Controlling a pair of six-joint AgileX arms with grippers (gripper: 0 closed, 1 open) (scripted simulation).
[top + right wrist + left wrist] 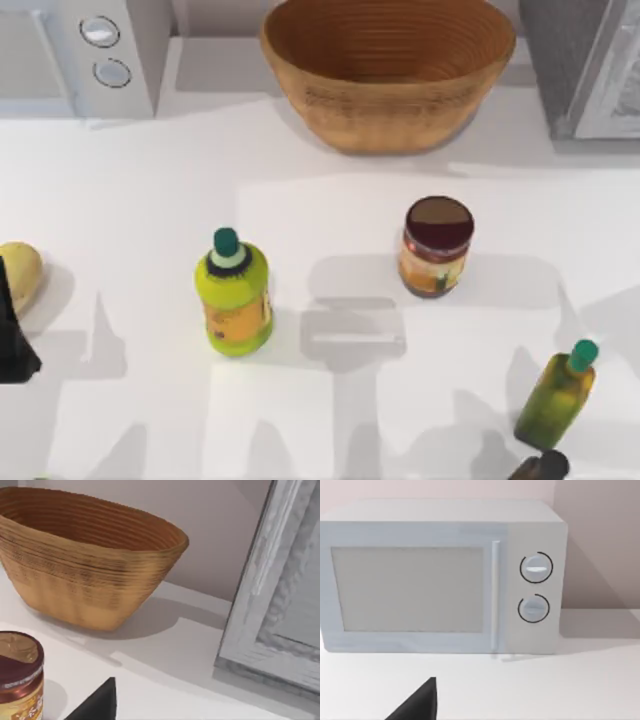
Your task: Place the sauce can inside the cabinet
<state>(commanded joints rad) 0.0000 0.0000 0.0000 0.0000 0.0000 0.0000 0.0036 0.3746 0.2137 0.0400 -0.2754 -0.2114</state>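
Left end effector (14,340) is sitting at the bench's (130,200) left edge, well apart from the sauce can (436,246); its opening cannot be told. That can is standing upright, in front of the woven basket (388,70), left of the cabinet (585,65).

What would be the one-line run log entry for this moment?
sauce can: upright on table, untouched | cabinet: top view's back right | left tool: left edge, idle | right tool: front right, near olive bottle
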